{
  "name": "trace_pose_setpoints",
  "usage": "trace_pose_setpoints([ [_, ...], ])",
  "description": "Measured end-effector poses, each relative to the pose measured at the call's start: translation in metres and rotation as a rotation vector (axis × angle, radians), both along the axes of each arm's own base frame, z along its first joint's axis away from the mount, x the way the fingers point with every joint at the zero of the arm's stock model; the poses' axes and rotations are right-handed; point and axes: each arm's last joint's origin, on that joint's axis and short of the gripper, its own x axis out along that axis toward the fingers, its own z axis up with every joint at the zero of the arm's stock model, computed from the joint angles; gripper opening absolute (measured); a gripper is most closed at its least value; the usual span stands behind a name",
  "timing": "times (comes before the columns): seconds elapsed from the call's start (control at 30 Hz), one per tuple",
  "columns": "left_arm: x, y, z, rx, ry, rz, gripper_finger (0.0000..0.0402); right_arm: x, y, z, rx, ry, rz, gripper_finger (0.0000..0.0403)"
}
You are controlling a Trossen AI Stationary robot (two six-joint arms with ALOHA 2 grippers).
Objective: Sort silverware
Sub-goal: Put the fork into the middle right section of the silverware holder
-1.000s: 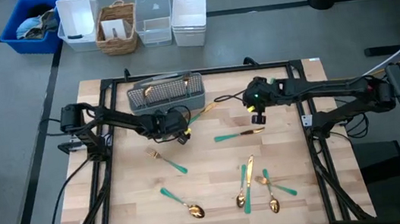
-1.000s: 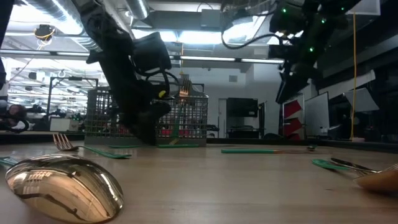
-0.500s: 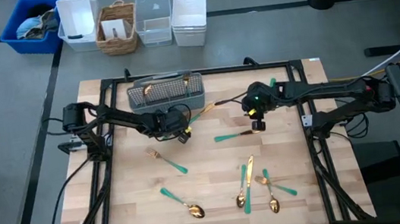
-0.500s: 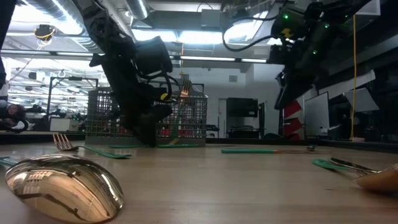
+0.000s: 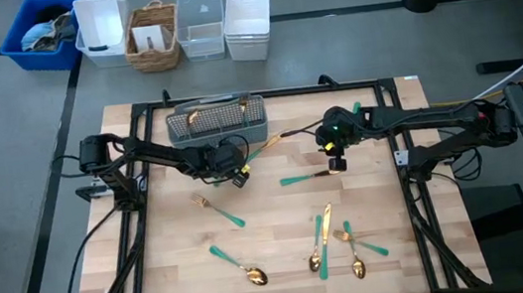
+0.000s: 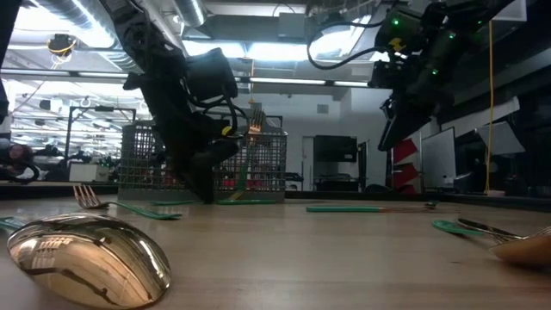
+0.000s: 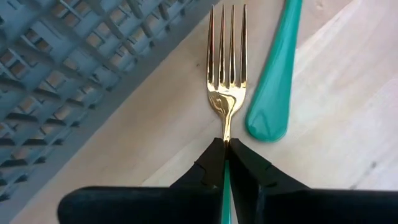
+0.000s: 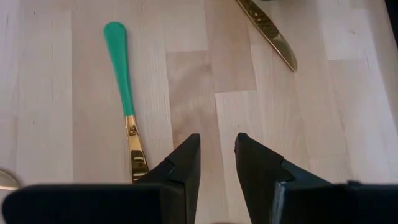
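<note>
The fork's (image 7: 226, 74) teal handle is mostly hidden between the left claw's (image 7: 226, 163) fingers.

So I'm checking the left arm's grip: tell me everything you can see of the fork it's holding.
The fork has a shiny gold metal head with four straight tines and a slim teal-green handle. The left gripper is shut on it where the gold neck meets the handle, so most of the handle is hidden between the dark fingers. It points toward the grey mesh caddy, over the wooden table. Another teal handle lies close beside its head; whether they touch is unclear.
</note>
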Motion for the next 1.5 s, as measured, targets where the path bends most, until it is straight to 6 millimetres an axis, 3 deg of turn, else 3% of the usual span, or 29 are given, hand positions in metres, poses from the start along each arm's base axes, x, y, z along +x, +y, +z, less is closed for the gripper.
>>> trace_pose_setpoints([
  [0.33, -0.003, -0.004, 0.024, -0.037, -0.092, -0.034, 0.0005, 0.000, 0.000, 0.000, 0.000, 0.001, 0.000, 0.0101],
  [0.53, -0.005, -0.010, 0.053, -0.007, -0.221, -0.072, 0.0004, 0.000, 0.000, 0.000, 0.000, 0.001, 0.000, 0.0101],
  [0.8, 0.001, -0.010, 0.105, 0.172, -0.542, -0.177, 0.0003, 0.000, 0.000, 0.000, 0.000, 0.000, 0.001, 0.0101],
  [1.13, 0.001, 0.030, 0.131, 0.543, -0.605, -0.101, 0.0003, 0.003, -0.001, 0.002, -0.011, -0.032, 0.001, 0.0101],
  [1.33, -0.007, 0.056, 0.130, 0.578, -0.563, -0.027, 0.0009, 0.003, -0.001, 0.002, -0.013, -0.039, 0.001, 0.0101],
  [1.5, -0.006, 0.066, 0.123, 0.597, -0.515, -0.022, 0.0008, 0.003, -0.001, 0.002, -0.013, -0.039, 0.001, 0.0101],
])
